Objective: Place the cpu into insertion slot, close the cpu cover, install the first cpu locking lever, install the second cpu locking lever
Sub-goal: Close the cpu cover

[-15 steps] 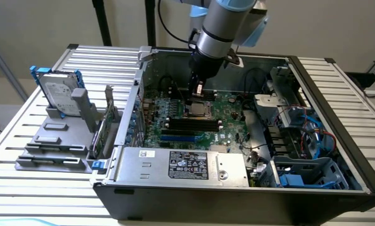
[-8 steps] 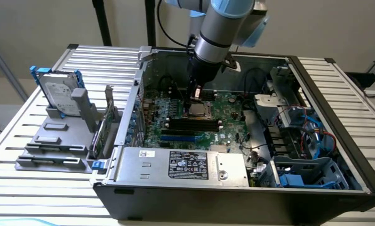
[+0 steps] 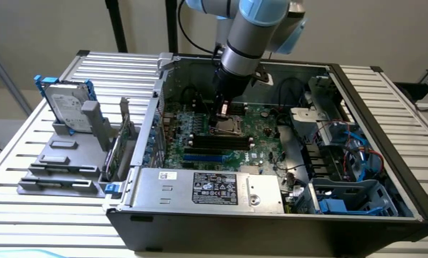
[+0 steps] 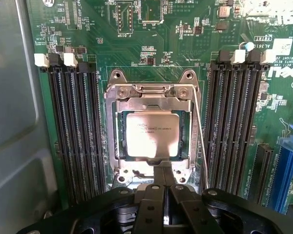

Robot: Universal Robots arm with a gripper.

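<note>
Arm: a grey and light-blue robot arm (image 3: 251, 32) reaches down into an open black metal computer case (image 3: 357, 80). The case lies on a slatted silver metal table (image 3: 27, 177).
Gripper: the black two-fingered gripper (image 3: 221, 119) (image 4: 164, 169) stands over the green circuit board (image 4: 151, 44), right at the socket.
Fingers: the dark fingers (image 4: 154, 200) are clenched tight against each other, with nothing grasped between them. Their tips sit at the middle of one edge of the cover. Cannot tell if they press on it.
Cpu: the small flat square cpu with a pale silvery-tan metal face (image 4: 152, 129) (image 3: 230, 127) lies flat inside the socket, printed side up.
Slot: the small dark square insertion slot (image 4: 121, 141) shows as a dark band around the chip.
Cover: the square silvery metal cpu cover (image 4: 112, 126), a frame with a large window, lies down over the slot. The cpu shows through the window.
Lever: a thin silvery wire lever (image 4: 200, 141) runs along one side of the cover, between it and a memory bank. Cannot tell if it is hooked.
Memory: long black memory slots (image 4: 75, 136) stand in banks on both sides of the socket.
Surroundings: a silver power supply box with a label (image 3: 207, 188) sits at the near wall of the case. On the table at the exterior view's left, a grey plastic rack (image 3: 63, 161) holds a silver hard drive (image 3: 65, 102) upright. Blue cables (image 3: 353, 148) lie inside the case at the exterior view's right.
</note>
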